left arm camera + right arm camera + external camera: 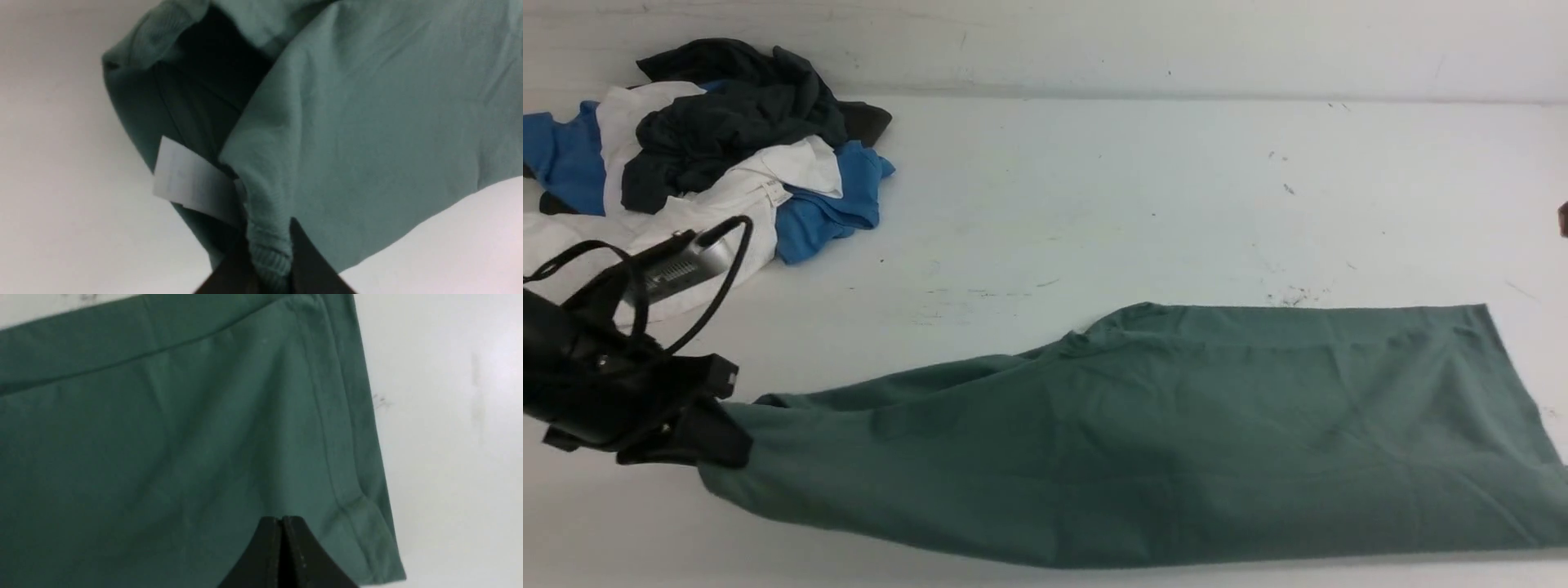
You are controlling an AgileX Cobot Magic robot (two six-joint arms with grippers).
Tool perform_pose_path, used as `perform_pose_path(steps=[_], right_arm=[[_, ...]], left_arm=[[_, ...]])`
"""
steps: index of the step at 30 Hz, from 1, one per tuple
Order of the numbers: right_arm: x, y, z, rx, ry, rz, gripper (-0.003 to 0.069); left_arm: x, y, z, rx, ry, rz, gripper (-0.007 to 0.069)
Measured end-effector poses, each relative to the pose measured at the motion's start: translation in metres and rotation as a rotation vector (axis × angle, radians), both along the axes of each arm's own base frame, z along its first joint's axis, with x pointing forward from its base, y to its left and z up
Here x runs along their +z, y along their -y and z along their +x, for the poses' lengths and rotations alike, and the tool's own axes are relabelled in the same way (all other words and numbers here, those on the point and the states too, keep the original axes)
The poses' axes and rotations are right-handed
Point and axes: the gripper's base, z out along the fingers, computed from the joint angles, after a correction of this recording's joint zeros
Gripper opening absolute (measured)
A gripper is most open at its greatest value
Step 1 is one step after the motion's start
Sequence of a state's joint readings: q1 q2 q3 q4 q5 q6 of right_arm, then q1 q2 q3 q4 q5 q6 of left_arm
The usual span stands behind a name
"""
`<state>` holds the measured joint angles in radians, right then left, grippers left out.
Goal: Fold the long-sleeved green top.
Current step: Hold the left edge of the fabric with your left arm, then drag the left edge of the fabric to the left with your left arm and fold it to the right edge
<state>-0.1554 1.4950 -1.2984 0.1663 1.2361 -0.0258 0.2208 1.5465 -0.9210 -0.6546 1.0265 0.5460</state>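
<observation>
A white neck label (192, 183) hangs from the inside of the collar of the green long-sleeved top (1176, 425). Its print is too blurred to read, and no other writing or logo shows on the cloth.

The top is a muted sage-green knit, smooth and matte. It lies in a long band on the worktop (1094, 204), reaching from 8 o'clock to 4 o'clock in the front view. Its far edge is straight on the right but slopes down to the left, and soft creases run through the middle. The ribbed neckband (267, 245) has a coarser, corded texture than the body.

The left gripper (715, 425), at 8 o'clock, has its black jaws clamped on that neckband right beside the label, and the cloth bunches towards it.

The right gripper (282, 522) appears only in its own wrist view. Its jaws are pressed together over the fabric, near the double-stitched hem (327, 437) and close to a corner. They pinch no cloth.

At 10 o'clock, well apart from the top, sits a crumpled pile of garments (727, 139) in blue, white and dark grey. The worktop is white, flat and lightly scuffed with small dark marks.
</observation>
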Motion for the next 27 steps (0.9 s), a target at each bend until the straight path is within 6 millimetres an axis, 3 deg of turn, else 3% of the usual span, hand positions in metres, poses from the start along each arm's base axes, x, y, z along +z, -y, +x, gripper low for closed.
perform_pose_path(steps=[2,5,12,20,23,27], right_arm=[[0.006,-0.016,-0.018,0.047,0.016,0.0,-0.0013],[0.005,-0.025,-0.031,0.074,0.012,0.001,-0.0013],[-0.005,-0.026,-0.04,0.091,-0.025,-0.018,-0.0013],[-0.007,-0.025,-0.04,0.101,-0.032,-0.042,-0.0013],[-0.007,-0.025,-0.04,0.101,-0.032,-0.042,-0.0013],[-0.007,-0.025,-0.04,0.101,-0.032,-0.042,-0.0013]], left_arm=[[0.015,0.0,-0.007,0.024,0.041,0.024,0.0006],[0.024,-0.001,-0.012,0.041,0.07,0.053,0.0007],[0.015,-0.009,-0.009,0.1,0.017,0.122,0.0082],[0.01,-0.015,-0.001,0.148,0.019,0.161,0.0379],[0.01,-0.017,0.004,0.169,0.051,0.172,0.0435],[-0.005,-0.017,0.009,0.16,-0.007,0.161,0.048]])
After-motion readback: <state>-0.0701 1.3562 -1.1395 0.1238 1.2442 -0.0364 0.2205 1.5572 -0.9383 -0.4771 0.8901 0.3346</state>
